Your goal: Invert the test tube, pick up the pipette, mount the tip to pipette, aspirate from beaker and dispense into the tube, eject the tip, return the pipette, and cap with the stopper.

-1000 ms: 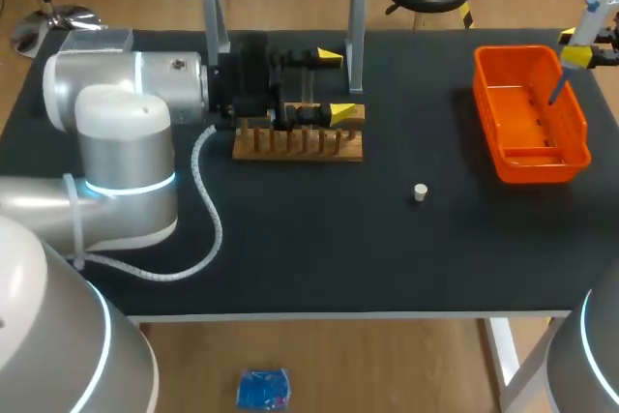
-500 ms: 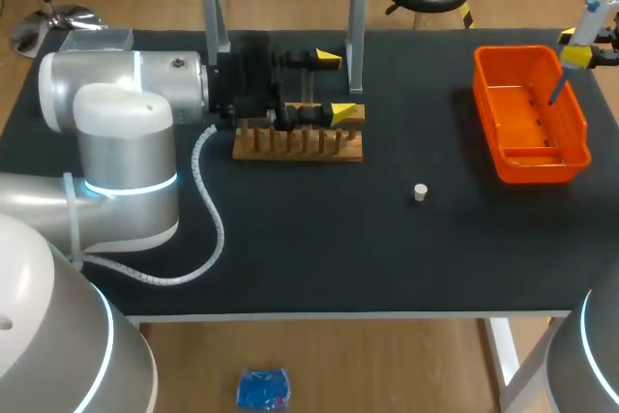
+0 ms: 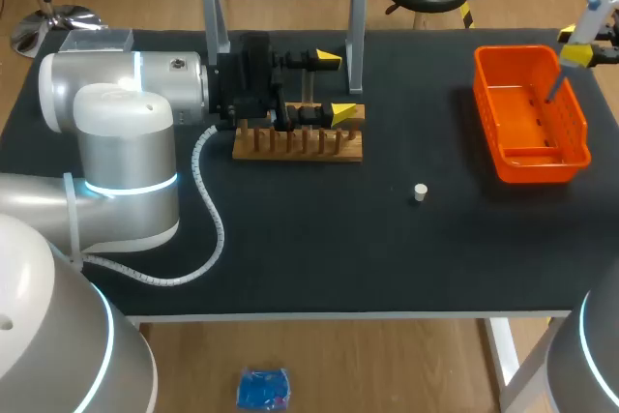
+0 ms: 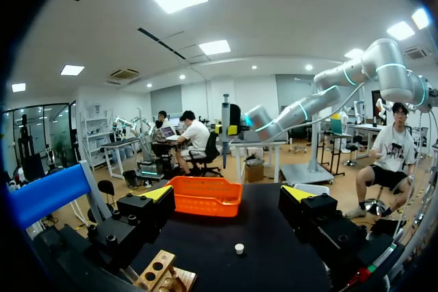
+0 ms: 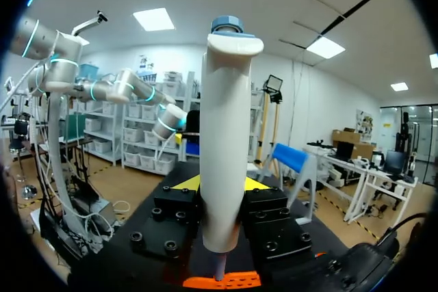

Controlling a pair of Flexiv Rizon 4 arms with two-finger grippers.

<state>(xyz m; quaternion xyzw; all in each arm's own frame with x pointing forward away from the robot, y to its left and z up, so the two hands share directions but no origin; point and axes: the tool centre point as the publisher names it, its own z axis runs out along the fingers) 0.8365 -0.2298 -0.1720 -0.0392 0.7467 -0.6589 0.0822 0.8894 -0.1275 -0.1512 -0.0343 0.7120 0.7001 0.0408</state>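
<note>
The right gripper [image 5: 222, 186] is pinching the pipette [image 5: 224, 155] upright, its fingers [image 5: 179, 213] pressing on the white barrel from both sides. In the head view the pipette [image 3: 578, 38] is hanging at the far right edge of the tabletop [image 3: 290, 229], its thin lower end pointing down into the orange basket [image 3: 530, 113]. The left gripper [image 3: 334, 86] is hovering over the wooden rack [image 3: 298, 142] with its fingers [image 4: 147, 206] spread wide and holding nothing; whether a tube is standing between them is too fine to tell. The white stopper [image 3: 420, 191] is lying alone on the tabletop, between rack and basket.

Judging by the pipette moving past the basket, dispensing into the tube seems to be still to come, though no beaker is showing to confirm that aspirating is done. The next move is calling for the pipette to go left, away from the basket, toward the tube at the rack before the stopper is picked up
</note>
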